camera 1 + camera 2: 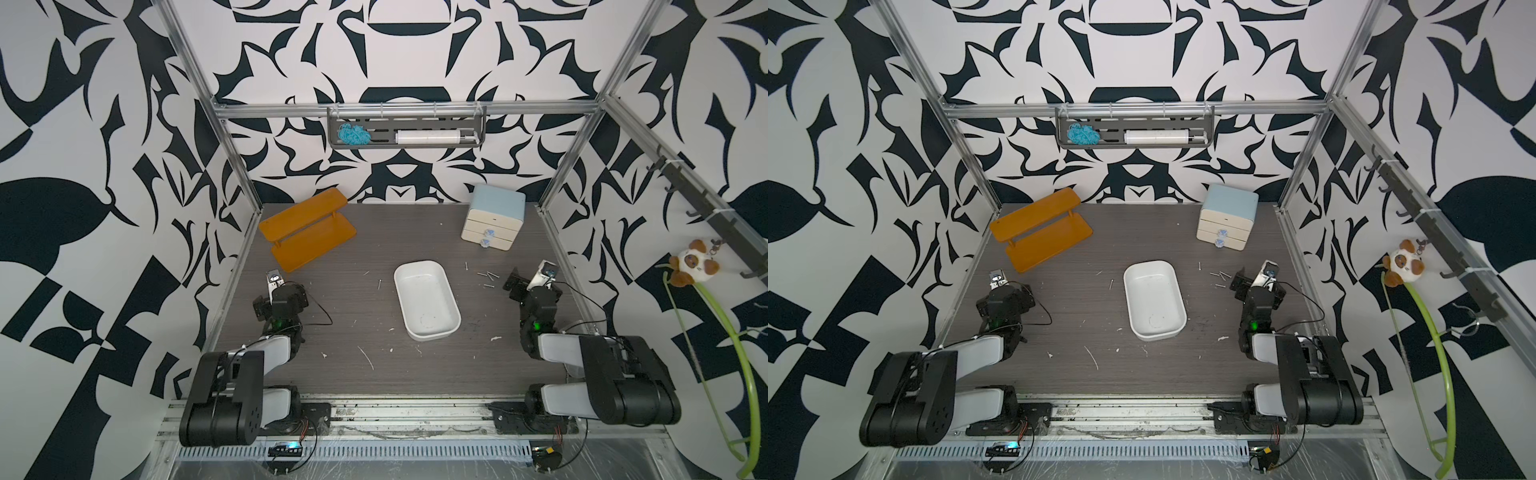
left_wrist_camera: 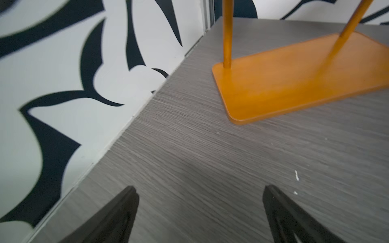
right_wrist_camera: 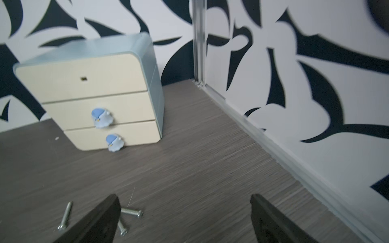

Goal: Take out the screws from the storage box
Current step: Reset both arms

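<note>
The storage box (image 1: 427, 328), a shallow white tray, lies mid-table in both top views (image 1: 1154, 330), and I see no screw inside it. Several small silver screws (image 1: 488, 277) lie on the table to its right, and one screw (image 1: 379, 284) lies to its left. My right gripper (image 3: 184, 197) is open, low over the table just right of that cluster. Three screws (image 3: 131, 212) lie beside one of its fingers (image 3: 109, 212), with nothing between the jaws. My left gripper (image 2: 200, 189) is open over bare table near the left wall, holding nothing.
An orange two-tier shelf (image 1: 307, 235) stands at the back left, close ahead of the left gripper (image 2: 294, 80). A cream drawer cabinet with a light-blue top (image 1: 492, 218) stands at the back right. White specks and scratches (image 1: 365, 357) dot the table front.
</note>
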Controlling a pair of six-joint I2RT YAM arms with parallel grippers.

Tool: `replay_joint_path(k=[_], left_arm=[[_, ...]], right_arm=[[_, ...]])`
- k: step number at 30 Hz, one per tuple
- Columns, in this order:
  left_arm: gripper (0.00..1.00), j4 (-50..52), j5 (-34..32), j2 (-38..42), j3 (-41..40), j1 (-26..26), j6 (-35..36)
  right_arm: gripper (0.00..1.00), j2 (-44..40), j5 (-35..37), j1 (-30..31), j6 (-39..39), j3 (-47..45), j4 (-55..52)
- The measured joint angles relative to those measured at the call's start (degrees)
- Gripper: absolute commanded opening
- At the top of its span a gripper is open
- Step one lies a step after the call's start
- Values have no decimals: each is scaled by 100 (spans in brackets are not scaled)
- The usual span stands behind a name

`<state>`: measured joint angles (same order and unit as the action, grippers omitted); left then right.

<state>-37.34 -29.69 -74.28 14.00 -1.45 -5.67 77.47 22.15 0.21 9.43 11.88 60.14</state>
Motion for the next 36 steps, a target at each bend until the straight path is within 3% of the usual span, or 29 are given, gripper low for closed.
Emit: replay_joint_path(k=[6, 9, 12, 18, 22, 24, 25, 26, 36], left_arm=[[99, -765, 382, 20, 9, -2, 2], [99, -1051, 610, 66, -66, -2, 61], [99, -1451, 798, 245, -330, -2, 79], [99, -2293, 1346, -1115, -146, 0, 223], [99, -2052, 1626, -1458, 157, -4, 297], [99, -2081, 1690, -1456, 291, -7, 328], [99, -2114, 1729, -1456, 319, -13, 354], [99, -2111, 1775, -1449, 337, -20, 378], [99, -1882, 2033, -1445, 444, -52, 533]], right_arm=[[100, 120, -197, -101, -494, 127, 428], [100, -160, -227, -98, -551, 125, 118], [90, -424, -560, -302, -210, 238, -354], [92, 680, -1154, -439, 55, 802, -885], [99, 890, -1279, -133, -109, 501, -562], [93, 1056, -1338, 76, -258, 256, -87], [100, 1115, -1377, 155, -304, 186, -50], [100, 1154, -1408, 201, -376, 138, 22], [100, 1174, -1508, 216, -603, 92, 413]])
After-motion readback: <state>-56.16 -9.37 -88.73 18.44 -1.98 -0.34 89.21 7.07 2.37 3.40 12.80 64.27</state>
